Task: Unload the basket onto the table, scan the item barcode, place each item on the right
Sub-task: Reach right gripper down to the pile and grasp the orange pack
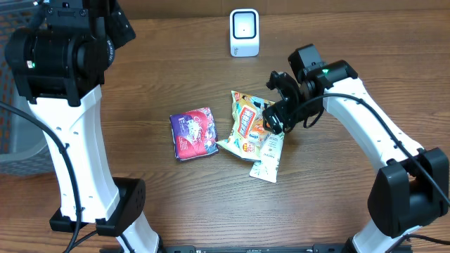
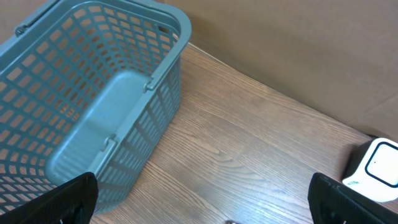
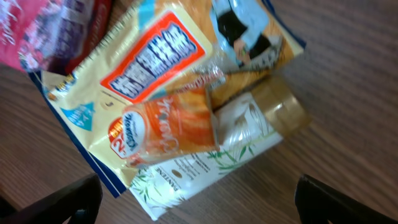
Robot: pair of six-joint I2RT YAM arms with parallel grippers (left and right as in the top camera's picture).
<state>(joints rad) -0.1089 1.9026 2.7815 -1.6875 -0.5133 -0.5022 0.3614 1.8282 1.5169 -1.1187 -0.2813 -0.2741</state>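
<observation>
While my left arm is raised over the far-left corner of the table (image 1: 211, 204), its camera looks down on the blue-green basket (image 2: 93, 124) standing at the table's left edge. My left gripper (image 2: 205, 208) has its fingers (image 2: 68, 199) spread as wide as they go, with nothing between them but bare wood.

Moving along, the purple packet (image 1: 195, 134) lies flat near the middle of the table, just apart from the rest. Up at the far edge, about halfway along, stands the white scanner (image 1: 244, 33), well apart from the packets.

Now the pile, a little right of the middle. The yellow snack bag (image 1: 246, 126) lies flat, its left side close to the purple packet. The small orange packet (image 3: 165, 127) lies on top of it, and the white-and-green sachet (image 3: 186, 177) pokes out from beneath toward the near edge.

And there's my right gripper (image 3: 202, 205), reaching in from the right, low over the right side of that pile. Its fingers are spread wide too, one at each lower corner of my wrist view, pinching nothing. Whether a fingertip touches the bag, I cannot tell.
</observation>
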